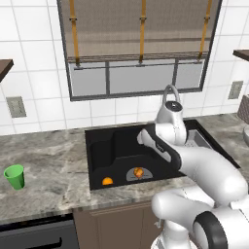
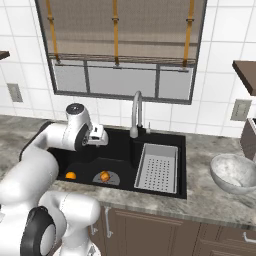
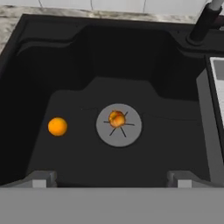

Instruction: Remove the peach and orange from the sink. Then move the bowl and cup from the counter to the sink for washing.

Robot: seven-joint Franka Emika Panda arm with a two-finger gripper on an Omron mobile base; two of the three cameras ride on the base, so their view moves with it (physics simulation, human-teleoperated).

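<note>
Hand (image 3: 112, 179) fingers spread apart, peach (image 3: 116, 118) on drain below, orange (image 3: 57, 126) left

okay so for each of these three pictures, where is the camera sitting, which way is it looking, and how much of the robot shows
Left base view: behind the arm's left, facing sink, window, cup; arm rises lower right.
Right base view: behind its right, facing sink, faucet, bowl; arm lower left, gripper open.
Hand view: on the hand, looking down into the basin; finger tips at the bottom.
All share the peach on the drain and orange beside it.
</note>
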